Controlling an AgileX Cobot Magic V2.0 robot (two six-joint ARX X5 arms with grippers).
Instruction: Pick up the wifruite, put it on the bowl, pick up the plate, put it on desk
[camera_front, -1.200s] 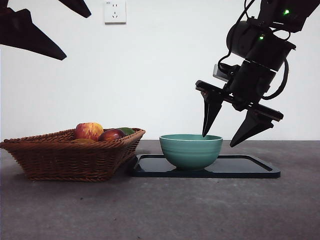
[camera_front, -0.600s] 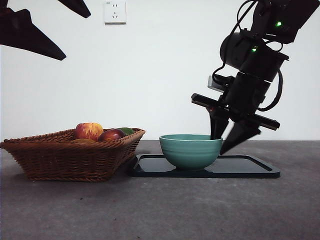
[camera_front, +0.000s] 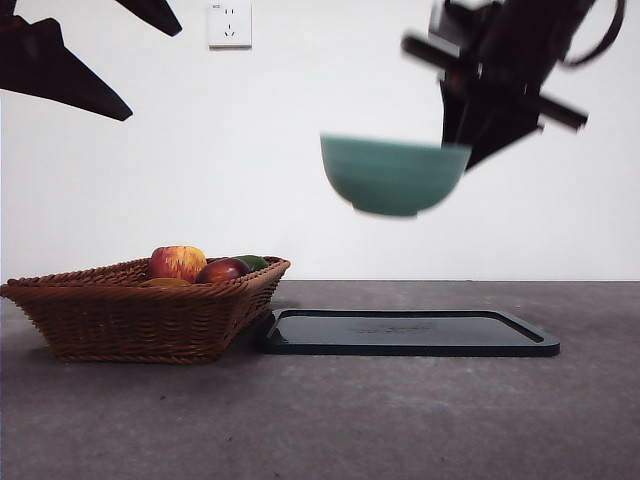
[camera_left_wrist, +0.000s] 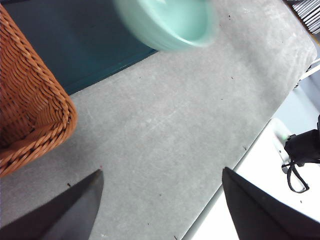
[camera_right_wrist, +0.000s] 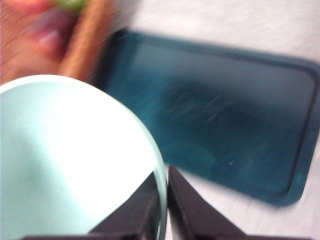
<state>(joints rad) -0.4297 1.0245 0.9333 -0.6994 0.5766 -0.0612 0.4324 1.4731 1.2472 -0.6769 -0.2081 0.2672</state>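
The teal-green bowl (camera_front: 390, 178) hangs in the air, high above the dark flat plate (camera_front: 410, 333) on the desk (camera_front: 400, 420). My right gripper (camera_front: 455, 145) is shut on the bowl's right rim, one jaw inside and one outside (camera_right_wrist: 164, 175). In the right wrist view the bowl (camera_right_wrist: 65, 165) shows nothing inside, and the plate (camera_right_wrist: 225, 125) lies bare below it. The brown wifruite (camera_front: 165, 283) barely shows in the basket. My left gripper (camera_front: 155, 72) waits open at the upper left, its jaws (camera_left_wrist: 162, 171) wide apart over the desk.
A wicker basket (camera_front: 140, 310) stands left of the plate and touches its corner, holding a red-yellow apple (camera_front: 178, 262), a dark red fruit (camera_front: 222, 270) and a green one. The desk's edge (camera_left_wrist: 235, 165) runs close to the left gripper.
The right gripper closed on the bowl's rim and lifted it straight up off the plate. The plate, the basket and the left arm stayed put.
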